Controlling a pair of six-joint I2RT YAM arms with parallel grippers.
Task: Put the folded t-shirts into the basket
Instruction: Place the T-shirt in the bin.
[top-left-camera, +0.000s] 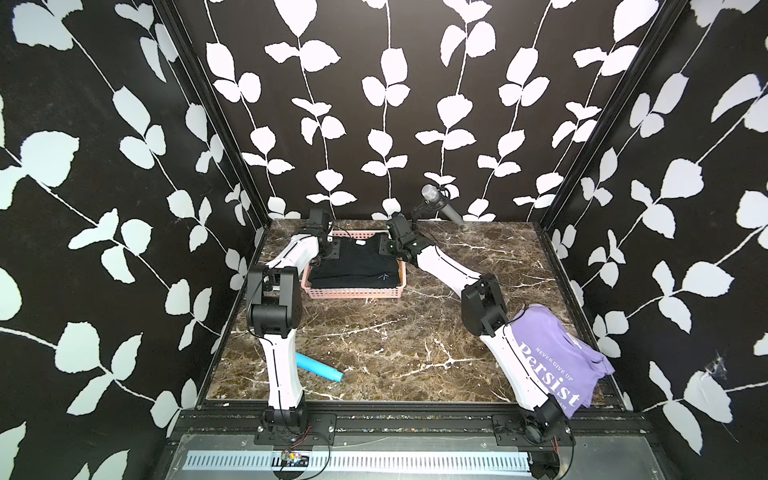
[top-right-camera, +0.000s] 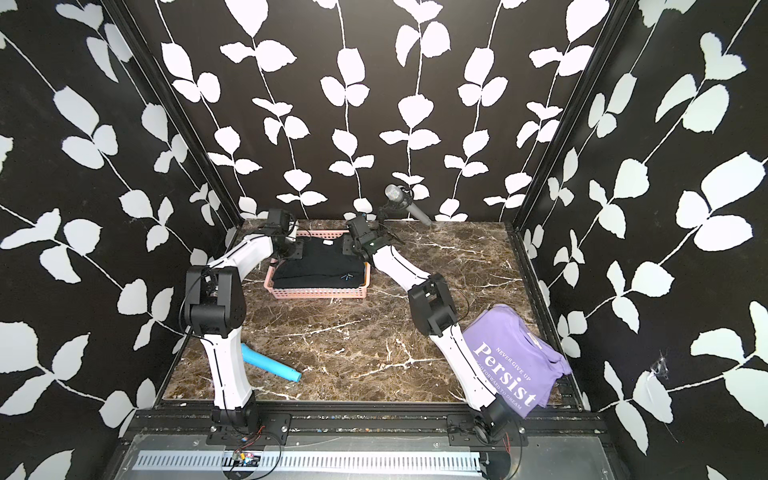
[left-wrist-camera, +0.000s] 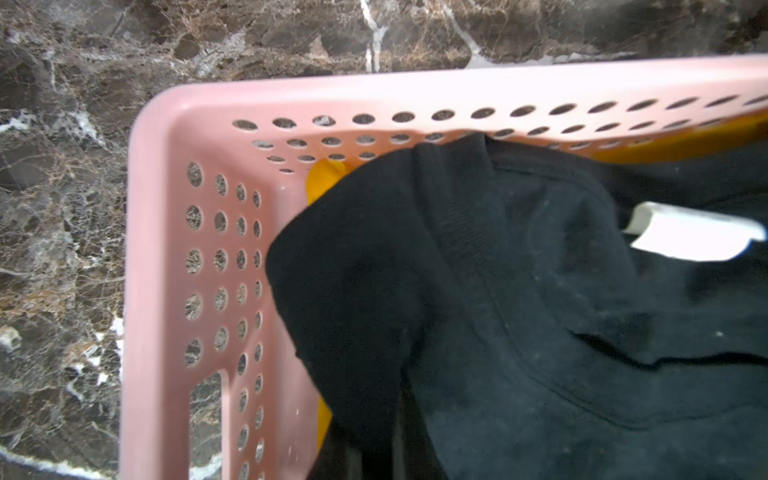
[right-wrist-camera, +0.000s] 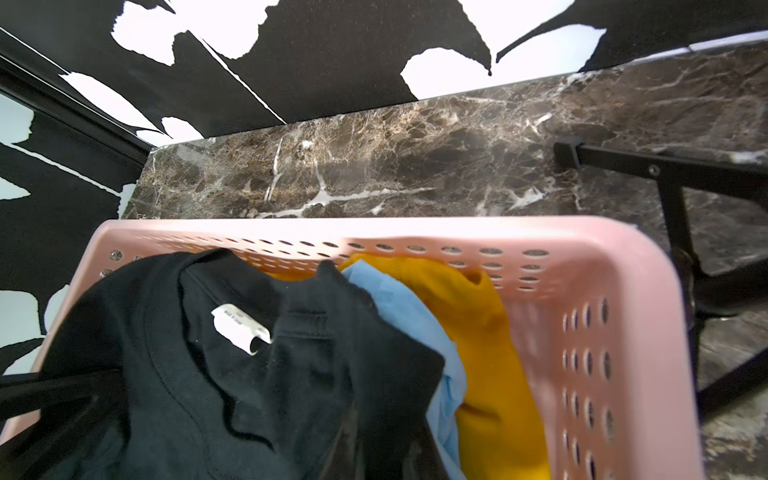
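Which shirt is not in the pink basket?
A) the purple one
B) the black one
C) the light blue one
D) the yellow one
A: the purple shirt lies on the table, well apart from the pink basket. The basket holds the black shirt on top of the light blue shirt and the yellow shirt.

top views look down from the front on the whole table (top-left-camera: 374, 332); wrist views close over the basket (left-wrist-camera: 166, 291).
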